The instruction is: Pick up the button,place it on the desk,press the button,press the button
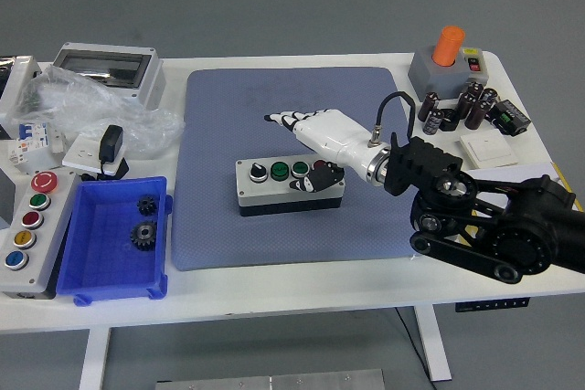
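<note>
A grey button box (pixel 274 187) with a black selector knob and two green buttons showing lies on the blue mat (pixel 292 125) at the table's middle. My right hand (pixel 306 139), white with black fingertips, hovers over the box's right end. Its fingers are stretched out flat toward the left, above the box, and its thumb (pixel 311 181) reaches down onto the box's right part, hiding what is there. The hand holds nothing. My black right arm (pixel 484 216) comes in from the right. My left arm is out of view.
A blue bin (pixel 114 239) with two black gears sits at front left. A larger button box (pixel 26 226) lies at the left edge. A plastic bag, white plug and grey enclosure (pixel 105 70) stand at back left. An orange-topped grey unit (pixel 445 66), capacitors and white pieces are at back right.
</note>
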